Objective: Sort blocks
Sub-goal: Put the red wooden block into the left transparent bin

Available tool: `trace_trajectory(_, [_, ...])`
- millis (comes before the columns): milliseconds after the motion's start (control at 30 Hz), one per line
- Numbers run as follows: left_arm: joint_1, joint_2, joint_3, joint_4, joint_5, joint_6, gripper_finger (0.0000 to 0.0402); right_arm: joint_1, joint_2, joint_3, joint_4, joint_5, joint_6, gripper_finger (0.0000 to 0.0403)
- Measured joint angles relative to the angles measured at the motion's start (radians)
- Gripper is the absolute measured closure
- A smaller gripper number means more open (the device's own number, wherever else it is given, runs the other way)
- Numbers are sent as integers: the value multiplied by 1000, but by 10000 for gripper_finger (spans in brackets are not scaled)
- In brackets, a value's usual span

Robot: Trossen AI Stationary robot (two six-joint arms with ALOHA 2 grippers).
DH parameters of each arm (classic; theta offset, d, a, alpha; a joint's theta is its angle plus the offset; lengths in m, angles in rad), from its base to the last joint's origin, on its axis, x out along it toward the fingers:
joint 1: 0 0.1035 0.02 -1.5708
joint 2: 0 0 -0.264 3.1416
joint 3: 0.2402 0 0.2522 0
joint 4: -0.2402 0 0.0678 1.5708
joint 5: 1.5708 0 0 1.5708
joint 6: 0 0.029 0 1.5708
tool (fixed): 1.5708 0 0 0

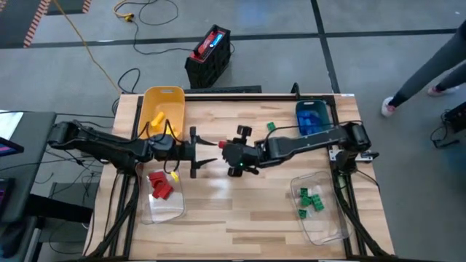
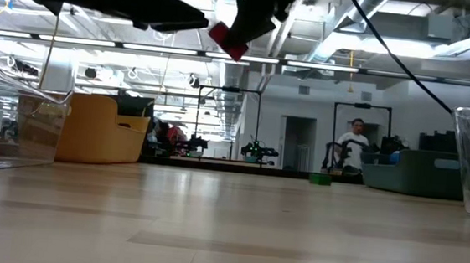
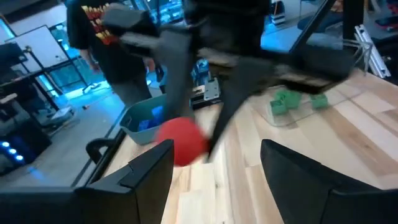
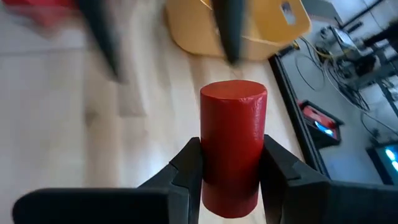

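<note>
A red cylinder block hangs above the middle of the table with my right gripper shut on it; it also shows in the high view and the low view. My left gripper stands open and level, facing the right gripper from the table's left. The red block is just ahead of its fingertips, with nothing between them. One green block lies on the table at the far right. My right gripper pinches the red block's curved sides between its two fingers, near one end. The fingers come slanting down from the table's right side. The block's other end sticks out past the fingertips. The block is lifted clear of the table.
A yellow bin with yellow blocks stands far left and a teal bin with blue blocks far right. A clear bin near left holds red blocks; a clear bin near right holds green blocks. A person stands beyond the table's right.
</note>
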Motion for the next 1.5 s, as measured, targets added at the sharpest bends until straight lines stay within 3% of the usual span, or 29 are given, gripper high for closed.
trace_trajectory(667, [-19,0,0,77,44,7,169,59,1,0,197,-80,-91,290])
trace_trajectory(767, [-20,0,0,84,47,12,190,64,1,0,199,-78,-95,290])
trace_trajectory(967, [-20,0,0,87,44,18,280,63,1,0,204,-77,-88,290])
trace_trajectory(1033, [-20,0,0,87,44,18,282,63,1,0,202,-78,-81,286])
trace_trajectory(1133, [-24,1,0,80,44,12,282,61,1,0,179,-84,-50,261])
trace_trajectory(1300, [-51,-41,-1,0,-32,12,282,49,-22,-1,7,-83,70,178])
trace_trajectory(1400, [-80,-120,28,-187,-109,3,282,51,-37,0,-149,-65,159,136])
trace_trajectory(1500, [-116,-213,111,-456,-121,-72,282,62,-34,0,-284,-16,246,111])
